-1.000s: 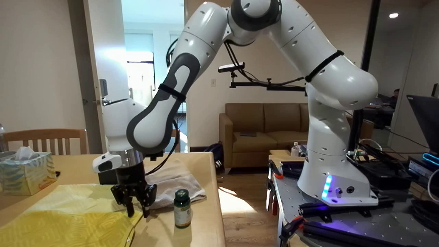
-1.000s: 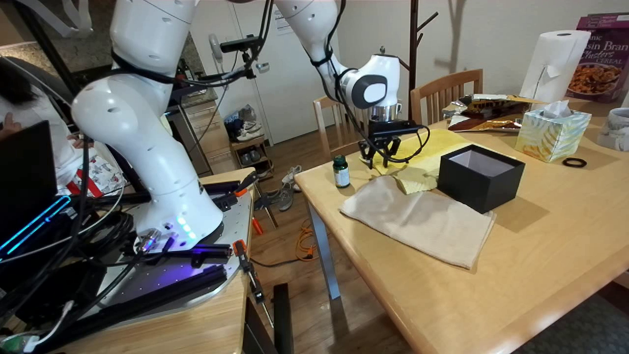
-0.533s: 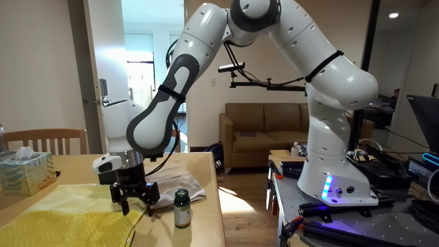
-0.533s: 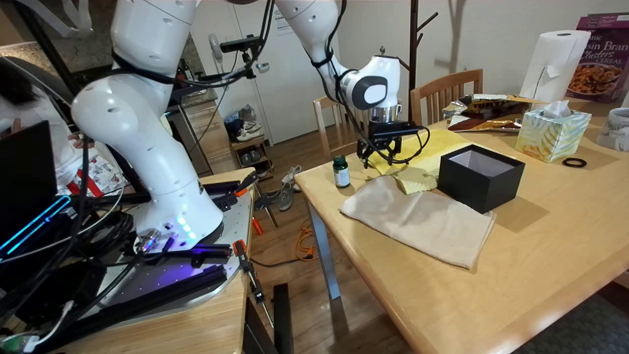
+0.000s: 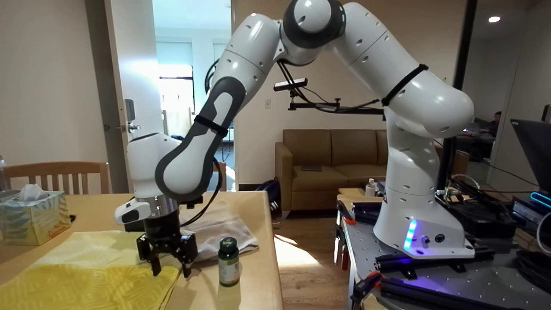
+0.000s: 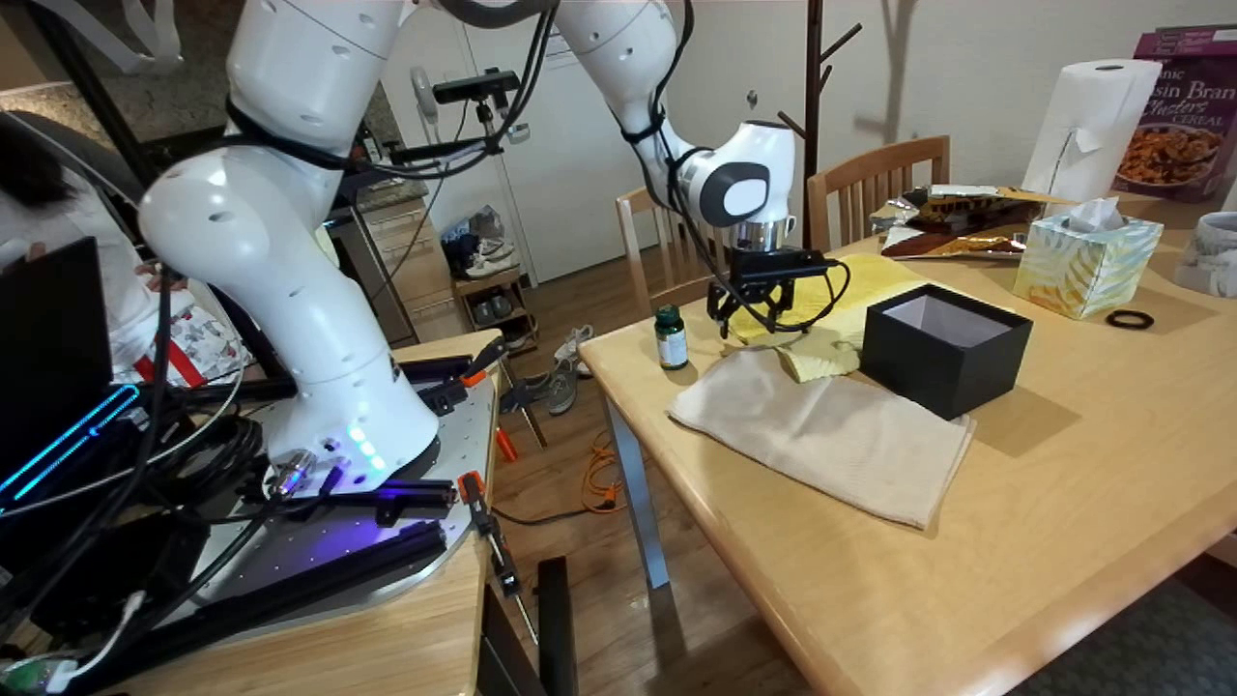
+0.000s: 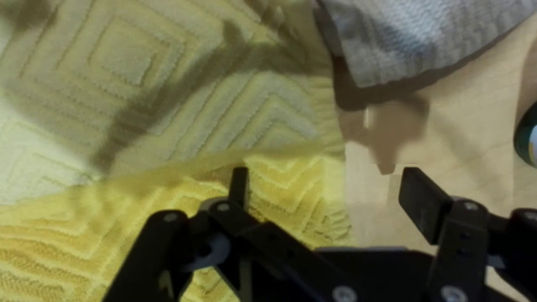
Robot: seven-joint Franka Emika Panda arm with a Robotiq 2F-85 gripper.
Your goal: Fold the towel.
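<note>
Near left in an exterior view we've got the yellow towel (image 5: 90, 280) (presumably ours) on the table (image 5: 258, 277), bright near part meeting paler far part: partly folded by our read, though we can't tell which layer's on top. The gripper (image 5: 171, 271) is over its right edge, jaws spread, pinching nothing, so we reckon more folding's left. Farther back, a beige towel (image 5: 221, 230).

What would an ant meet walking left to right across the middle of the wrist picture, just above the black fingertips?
The yellow towel, the wooden table, then a green bottle cut off at the edge.
</note>
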